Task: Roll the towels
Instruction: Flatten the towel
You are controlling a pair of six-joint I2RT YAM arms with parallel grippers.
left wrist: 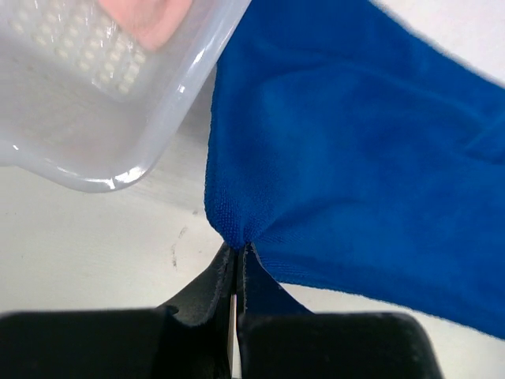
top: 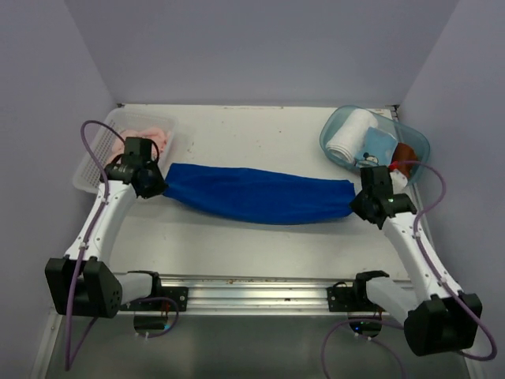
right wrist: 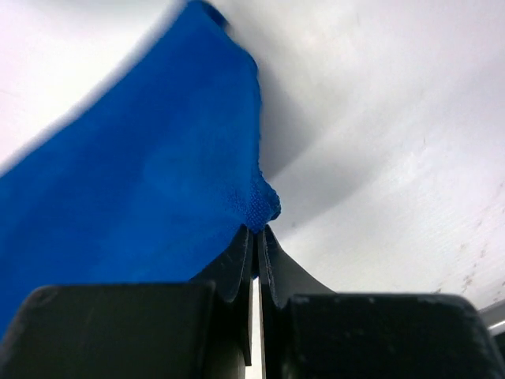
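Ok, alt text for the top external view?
A royal blue towel is stretched across the white table, its left end pinched by the left gripper and its right end by the right gripper. A pink towel sits in a white basket at back left; a clear tub at back right holds a rolled white towel.

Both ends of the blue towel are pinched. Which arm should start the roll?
Probably right: the right gripper holds its end of the blue towel over open table, while the left gripper sits close beside the basket.
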